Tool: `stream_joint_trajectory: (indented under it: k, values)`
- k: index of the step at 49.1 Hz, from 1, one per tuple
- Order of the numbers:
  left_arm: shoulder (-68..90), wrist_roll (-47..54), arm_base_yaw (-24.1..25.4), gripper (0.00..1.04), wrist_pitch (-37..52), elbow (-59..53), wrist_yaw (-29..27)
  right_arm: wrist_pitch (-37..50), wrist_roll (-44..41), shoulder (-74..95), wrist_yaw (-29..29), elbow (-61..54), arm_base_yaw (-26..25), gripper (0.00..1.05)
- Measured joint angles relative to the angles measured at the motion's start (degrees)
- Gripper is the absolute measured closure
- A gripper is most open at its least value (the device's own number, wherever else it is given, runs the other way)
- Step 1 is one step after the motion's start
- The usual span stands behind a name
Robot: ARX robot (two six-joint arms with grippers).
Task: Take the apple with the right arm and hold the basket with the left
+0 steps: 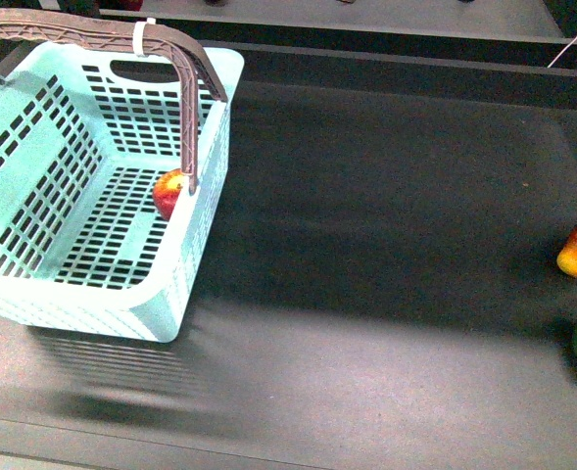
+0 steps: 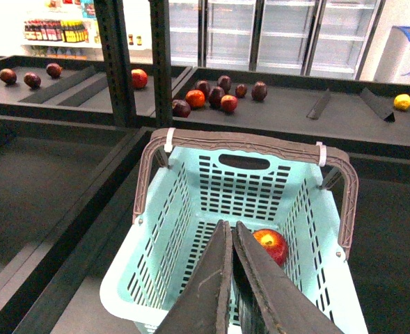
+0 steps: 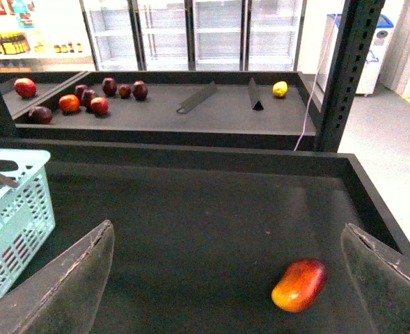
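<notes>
Jaws of neither arm show in the front view; the glossy red apple (image 1: 170, 191) already lies on the floor of the mint-green slotted plastic basket (image 1: 33, 294), near the far left corner of the dark counter (image 1: 386, 294).

From the left wrist, the left gripper (image 2: 231, 233) has its jaws pressed together above the basket, holding nothing.

From the right wrist, the right gripper (image 3: 229, 240) stands wide apart and empty. The apple part looks done; holding the basket seems left.
</notes>
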Motion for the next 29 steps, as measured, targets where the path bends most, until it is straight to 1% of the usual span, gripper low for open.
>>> stream_joint_trajectory:
  k: [23, 24, 26, 29]
  values:
    - [-0.68, -0.02, 0.0, 1.01, -0.33, 0.0, 0.0, 0.0, 0.0, 0.0, 0.0, 0.0, 0.0, 0.09]
    - [-0.68, 0.0, 0.0, 0.98, -0.33, 0.0, 0.0, 0.0, 0.0, 0.0, 0.0, 0.0, 0.0, 0.09]
    - [-0.68, -0.02, 0.0, 0.89, -0.33, 0.0, 0.0, 0.0, 0.0, 0.0, 0.0, 0.0, 0.0, 0.09]
    - [-0.68, -0.02, 0.0, 0.73, -0.33, 0.0, 0.0, 0.0, 0.0, 0.0, 0.0, 0.0, 0.0, 0.09]
